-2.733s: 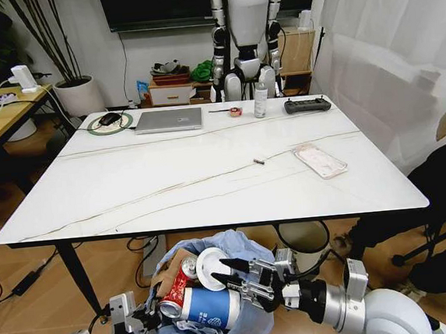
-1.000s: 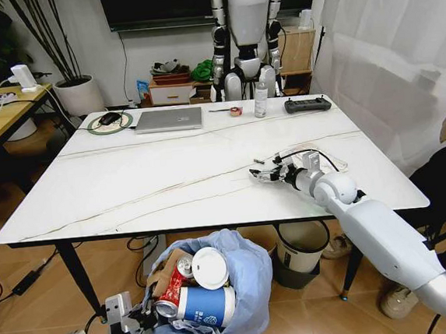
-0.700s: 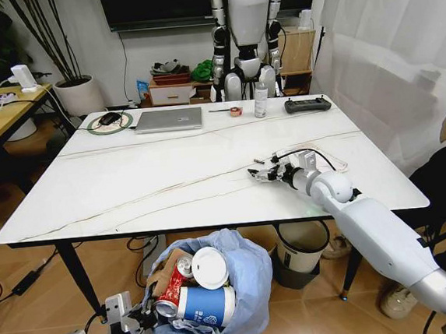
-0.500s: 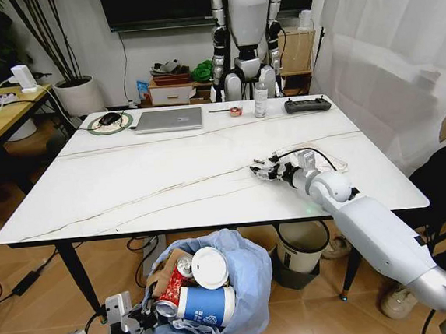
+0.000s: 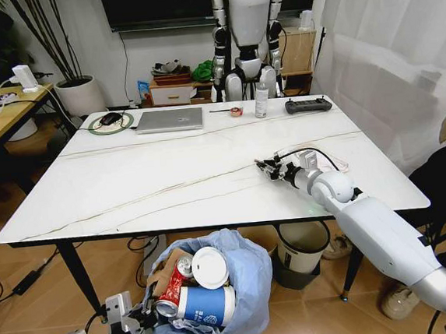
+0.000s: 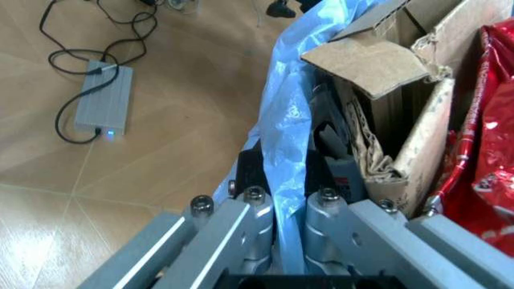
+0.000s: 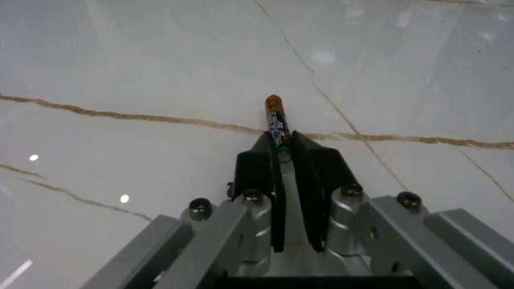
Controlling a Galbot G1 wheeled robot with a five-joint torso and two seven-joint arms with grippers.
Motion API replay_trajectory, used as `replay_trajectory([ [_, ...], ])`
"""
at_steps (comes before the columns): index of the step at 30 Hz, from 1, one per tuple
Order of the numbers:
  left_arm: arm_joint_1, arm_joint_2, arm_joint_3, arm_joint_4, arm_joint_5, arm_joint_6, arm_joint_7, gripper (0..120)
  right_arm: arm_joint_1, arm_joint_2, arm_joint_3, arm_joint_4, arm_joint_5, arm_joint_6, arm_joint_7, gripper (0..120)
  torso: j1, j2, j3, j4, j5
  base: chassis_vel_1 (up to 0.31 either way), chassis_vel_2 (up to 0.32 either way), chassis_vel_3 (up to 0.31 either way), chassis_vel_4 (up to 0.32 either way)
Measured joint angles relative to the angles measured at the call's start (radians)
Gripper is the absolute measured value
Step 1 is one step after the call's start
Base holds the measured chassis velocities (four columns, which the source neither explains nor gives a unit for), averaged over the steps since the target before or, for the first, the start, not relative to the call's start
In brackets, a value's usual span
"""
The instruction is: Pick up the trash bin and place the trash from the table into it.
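**Right tool pinches a battery on the counter; left tool holds the bin**

Head view: my right tool (image 5: 269, 167) reaches over the counter (image 5: 154, 185), low over the marble, just beside the clear flat plastic package (image 5: 321, 158) that lies on the side toward the counter's right edge. The trash bin (image 5: 207, 297) hangs below the counter's near edge, its blue bag stuffed with a blue-white paper cup (image 5: 206, 306), a white round lid (image 5: 211, 267), a crushed red can (image 5: 176, 287) and brown cardboard (image 5: 161, 278). My left tool (image 5: 131, 325) sits against the bin's left side.

Left wrist view: my left tool (image 6: 285, 208) is clamped tight on the bin's bag (image 6: 285, 120); the cardboard (image 6: 386, 90) sits just inside the bin.

Right wrist view: my right tool (image 7: 283, 158) is closed around a small battery (image 7: 276, 123), which sticks out past the fingertips (image 7: 259, 158) over a brown vein of the counter (image 7: 120, 60).
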Motion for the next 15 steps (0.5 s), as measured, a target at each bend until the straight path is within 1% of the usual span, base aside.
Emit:
replay_trajectory([
  [1,0.0,0.0,0.0,0.0,0.0,0.0,0.0,0,-0.001,-0.002,-0.001,0.001,0.0,0.0,0.001,3,0.0,0.0,0.0,0.0,0.0,0.0,0.0,0.0,0.0],
  [3,0.0,0.0,0.0,0.0,0.0,0.0,0.0,0,-0.004,-0.005,-0.002,0.004,0.0,0.0,0.0,0,0.0,0.0,0.0,0.0001,0.0,0.0,0.0,0.0,0.0],
  [8,-0.001,0.0,0.0,0.0,0.0,0.0,0.0,0,-0.009,-0.011,0.0,0.014,0.007,0.0,-0.001,0,0.0,0.0,0.0,0.0001,0.0,0.0,0.0,0.0,0.0],
  [10,-0.001,0.0,0.0,0.0,-0.001,0.0,0.0,0,-0.023,-0.035,0.007,0.061,0.081,0.006,-0.008,0,0.0,0.0,0.001,-0.0001,0.0005,0.0,0.0,0.0,0.0],
  [11,-0.001,0.0,0.0,0.0,-0.001,0.0,0.0,0,-0.023,-0.035,0.007,0.061,0.081,0.006,-0.008,0,0.0,0.0,0.001,-0.0001,0.0005,0.0,0.0,0.0,0.0],
  [12,-0.001,0.001,0.0,0.0,-0.001,0.0,0.0,0,-0.035,-0.068,0.017,0.154,0.176,0.008,-0.012,0,0.001,-0.001,0.001,0.0,0.0009,0.0,0.0,0.0,0.0],
  [13,-0.001,0.001,0.0,0.0,-0.001,0.0,0.0,0,-0.041,-0.081,0.022,0.194,0.208,0.01,-0.013,0,0.001,-0.001,0.001,0.0004,0.0006,0.0,0.0,0.0,0.0],
  [14,-0.001,0.001,0.0,0.0,-0.001,0.0,0.0,0,-0.041,-0.081,0.022,0.194,0.208,0.01,-0.013,0,0.001,-0.001,0.001,0.0004,0.0006,0.0,0.0,0.0,0.0],
  [15,0.0,0.002,-0.001,0.0,-0.002,0.0,0.0,0,-0.06,-0.112,0.027,0.285,0.266,0.014,-0.015,0,0.001,0.0,0.0,0.0002,-0.0004,0.0,0.0,0.0,0.0],
])
